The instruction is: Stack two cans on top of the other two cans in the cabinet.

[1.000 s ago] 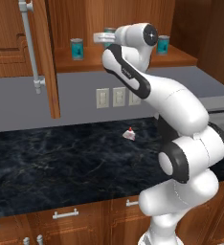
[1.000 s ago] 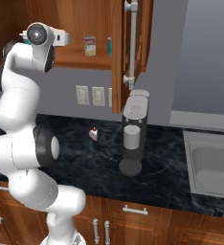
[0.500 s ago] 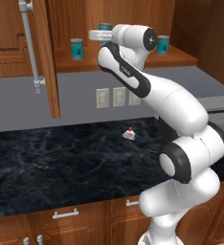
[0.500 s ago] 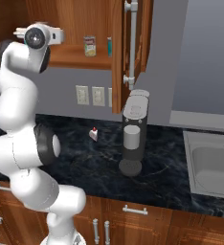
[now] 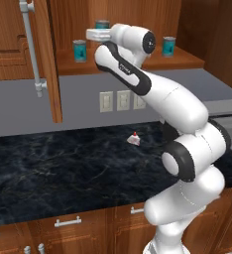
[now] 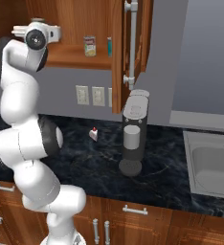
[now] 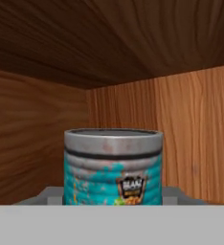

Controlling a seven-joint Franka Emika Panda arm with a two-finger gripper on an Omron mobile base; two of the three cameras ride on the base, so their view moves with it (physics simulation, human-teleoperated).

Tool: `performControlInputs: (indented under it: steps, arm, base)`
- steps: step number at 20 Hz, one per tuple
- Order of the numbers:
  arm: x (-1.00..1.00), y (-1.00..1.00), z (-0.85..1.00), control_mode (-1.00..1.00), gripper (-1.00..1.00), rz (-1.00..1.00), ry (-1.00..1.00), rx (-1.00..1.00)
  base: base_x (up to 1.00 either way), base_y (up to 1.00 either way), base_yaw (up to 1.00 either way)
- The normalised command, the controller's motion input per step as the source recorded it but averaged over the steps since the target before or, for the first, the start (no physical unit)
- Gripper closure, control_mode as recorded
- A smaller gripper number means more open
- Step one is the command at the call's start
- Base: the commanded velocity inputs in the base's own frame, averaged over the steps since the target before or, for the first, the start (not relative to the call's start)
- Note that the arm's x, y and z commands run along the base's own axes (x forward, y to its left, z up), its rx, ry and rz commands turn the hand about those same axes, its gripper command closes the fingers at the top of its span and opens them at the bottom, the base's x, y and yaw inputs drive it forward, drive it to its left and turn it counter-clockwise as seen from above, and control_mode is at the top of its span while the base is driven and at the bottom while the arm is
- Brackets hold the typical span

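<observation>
The reddish-brown cabinet point(image 5: 138, 62) stood open above the dark marble desk point(image 5: 63, 168), its door point(image 5: 46, 54) swung out at the left with a long silver bar handle point(image 5: 31, 47). On the shelf, toward the left, a teal can point(image 5: 80, 50) stood upright. Just right of it and higher, a second teal can point(image 5: 102, 24) was held raised off the shelf at the end of the arm, only its top showing above the white hand. In the hand view this teal can point(image 7: 113, 166) sat close and upright against the cabinet's back corner, and the jaws were pinching it, closed against its sides. Farther right on the shelf, beyond the arm's wrist, a third teal can point(image 5: 168, 46) stood upright. In the right base view a cream-labelled can point(image 6: 89, 46) stood on the shelf near the door edge. Below, a small red-and-white object point(image 5: 133, 139) lay on the desk near the wall outlets point(image 5: 119, 100), and a coffee machine point(image 6: 134, 139) stood to the right.
</observation>
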Motion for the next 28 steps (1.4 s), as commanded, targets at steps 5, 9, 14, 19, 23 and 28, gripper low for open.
performControlInputs:
  steps: [5, 9, 14, 19, 23, 28]
  arm:
    - [0.11, 0.16, 0.26, -1.0, 1.0, 0.03, 0.08, 0.0]
    - [0.0, 0.25, 0.14, -1.0, 1.0, 0.05, 0.02, -0.01]
    - [0.0, 0.35, -0.01, -1.0, 1.0, 0.06, 0.0, -0.03]
    - [0.06, 0.28, 0.0, -1.0, 1.0, 0.07, -0.01, -0.03]
    - [0.1, 0.18, -0.03, -1.0, 1.0, 0.07, 0.0, -0.04]
    - [0.06, 0.03, -0.05, -1.0, 1.0, 0.05, 0.0, -0.02]
  base:
    - [0.0, 0.0, 0.0]
    - [0.0, 0.0, 0.0]
    - [0.0, 0.0, 0.0]
    - [0.0, 0.0, 0.0]
    - [0.0, 0.0, 0.0]
    - [0.0, 0.0, 0.0]
